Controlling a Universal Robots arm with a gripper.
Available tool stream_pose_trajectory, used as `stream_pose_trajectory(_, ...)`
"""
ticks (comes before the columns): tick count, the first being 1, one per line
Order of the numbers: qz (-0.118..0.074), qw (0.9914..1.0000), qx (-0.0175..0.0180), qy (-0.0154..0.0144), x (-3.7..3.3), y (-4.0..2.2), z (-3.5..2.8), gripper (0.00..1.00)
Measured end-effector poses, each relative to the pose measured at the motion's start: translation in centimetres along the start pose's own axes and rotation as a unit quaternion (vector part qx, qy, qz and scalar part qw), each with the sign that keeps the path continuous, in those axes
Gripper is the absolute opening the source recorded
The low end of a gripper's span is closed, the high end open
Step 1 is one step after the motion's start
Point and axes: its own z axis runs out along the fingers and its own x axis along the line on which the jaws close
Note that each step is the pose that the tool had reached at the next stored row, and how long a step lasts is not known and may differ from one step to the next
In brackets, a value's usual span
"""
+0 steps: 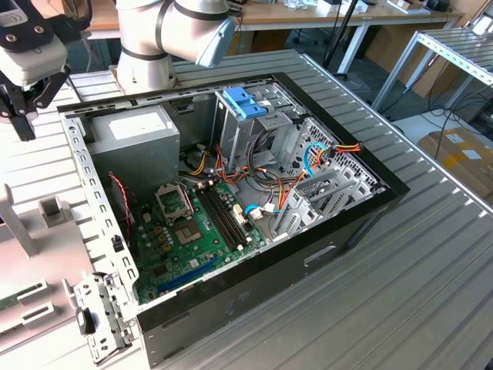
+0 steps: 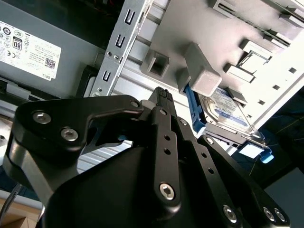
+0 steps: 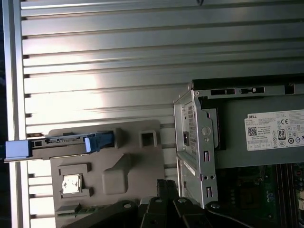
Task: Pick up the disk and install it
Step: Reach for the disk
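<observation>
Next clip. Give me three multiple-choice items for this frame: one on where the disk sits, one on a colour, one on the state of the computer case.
1. Where is the disk?
A) in a drive cage
B) in the grey holder, outside the computer case
C) lifted in the tool

2. What colour are the disk's side pieces?
A) red
B) yellow
C) blue

3. How is the computer case?
A) open, with motherboard and cables exposed
B) shut, with its side panel on
C) standing upright on its end

Key:
1 B: both wrist views show it seated in the holder, with the tool apart from it.
2 C: the second wrist view shows blue plastic along its side.
3 A: the exterior view looks straight in at the board and wiring.
</observation>
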Motion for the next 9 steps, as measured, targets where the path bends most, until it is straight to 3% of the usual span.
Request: stream_pose_trajectory(9,0.000,1.00000,0.0000,0.0000,0.97,-0.07,-0.02,0.11)
